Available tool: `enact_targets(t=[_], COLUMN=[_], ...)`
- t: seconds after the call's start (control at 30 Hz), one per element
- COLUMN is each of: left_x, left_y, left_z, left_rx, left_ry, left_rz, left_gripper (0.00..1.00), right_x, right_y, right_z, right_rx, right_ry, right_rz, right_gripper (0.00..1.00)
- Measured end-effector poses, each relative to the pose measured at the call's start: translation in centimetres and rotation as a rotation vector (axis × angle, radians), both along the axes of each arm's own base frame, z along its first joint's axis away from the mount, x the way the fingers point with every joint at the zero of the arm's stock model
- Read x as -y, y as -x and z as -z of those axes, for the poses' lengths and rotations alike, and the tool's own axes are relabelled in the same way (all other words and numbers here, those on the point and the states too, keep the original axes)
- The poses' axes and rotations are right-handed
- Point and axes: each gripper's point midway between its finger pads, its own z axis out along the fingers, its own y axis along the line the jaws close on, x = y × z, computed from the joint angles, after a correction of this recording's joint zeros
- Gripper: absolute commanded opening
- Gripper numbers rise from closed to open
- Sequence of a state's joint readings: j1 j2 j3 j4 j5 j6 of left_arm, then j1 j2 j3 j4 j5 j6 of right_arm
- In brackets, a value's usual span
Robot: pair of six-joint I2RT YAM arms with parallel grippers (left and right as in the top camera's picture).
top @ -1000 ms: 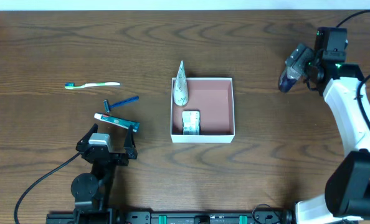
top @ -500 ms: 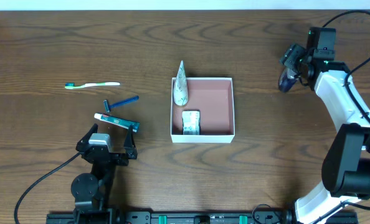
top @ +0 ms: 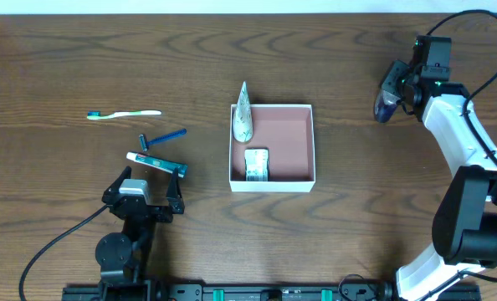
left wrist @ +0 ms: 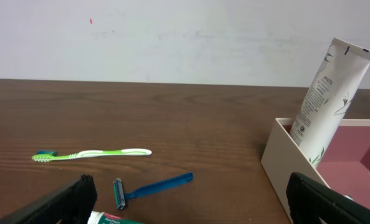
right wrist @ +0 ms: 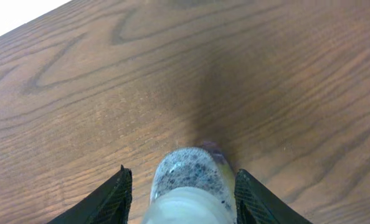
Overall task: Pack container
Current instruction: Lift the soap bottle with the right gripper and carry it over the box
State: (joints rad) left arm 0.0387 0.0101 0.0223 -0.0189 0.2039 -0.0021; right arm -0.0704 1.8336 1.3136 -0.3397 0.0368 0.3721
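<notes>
The container (top: 311, 142), a white box with a pinkish floor, sits mid-table. Inside it a pale tube (top: 243, 117) leans on the left wall and a small packet (top: 257, 164) lies at the front. In the left wrist view the container's wall (left wrist: 284, 155) and the tube (left wrist: 325, 93) are at right. My right gripper (top: 391, 90) straddles a dark blue bottle (top: 385, 109) at the far right. Close up, the bottle (right wrist: 188, 186) fills most of the right gripper (right wrist: 180, 169), with a thin gap at the left finger (right wrist: 110, 199). My left gripper (top: 144, 203) stands open and empty.
Left of the container lie a green toothbrush (top: 123, 114), a blue razor (top: 163, 138) and a toothpaste tube (top: 155, 162) just ahead of the left fingers. The left wrist view shows the toothbrush (left wrist: 91, 154), the razor (left wrist: 151, 186) and the toothpaste cap end (left wrist: 110, 219).
My right gripper has shifted slightly and its fingers have closed in around the dark blue bottle. The left arm and the other items have not moved.
</notes>
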Motion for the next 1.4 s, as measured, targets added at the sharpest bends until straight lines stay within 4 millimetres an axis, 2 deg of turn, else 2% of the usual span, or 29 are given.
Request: enact_targets(t=[0.33, 0.57, 0.73, 1.1, 1.23, 1.4], left_x=[0.0, 0.0, 0.0, 0.0, 0.0, 0.0], left_y=[0.0, 0.0, 0.0, 0.0, 0.0, 0.0], left_z=[0.0, 0.0, 0.0, 0.0, 0.0, 0.0], left_rx=[0.0, 0.0, 0.0, 0.0, 0.0, 0.0], left_ry=[0.0, 0.0, 0.0, 0.0, 0.0, 0.0], left_rz=[0.0, 0.0, 0.0, 0.0, 0.0, 0.0], left_gripper=[0.98, 0.98, 0.98, 0.98, 0.98, 0.98], right_x=[-1.4, -2.6, -4.1, -9.5, -12.0, -16.4], right_y=[-0.5, 0.0, 1.1, 4.2, 4.8, 6.0], right_z=[-1.9, -6.7, -10.3, -16.0, -16.2, -15.8], right_rx=[0.052, 0.157, 0.229, 0.295, 0.264, 0.2], right_ry=[0.043, 0.027, -0.034, -0.433, -0.533, -0.593], right_rz=[-0.165, -0.229, -0.276, -0.34, -0.355, -0.398], right_gripper=[0.23, 0.17, 0.15, 0.14, 0.14, 0.15])
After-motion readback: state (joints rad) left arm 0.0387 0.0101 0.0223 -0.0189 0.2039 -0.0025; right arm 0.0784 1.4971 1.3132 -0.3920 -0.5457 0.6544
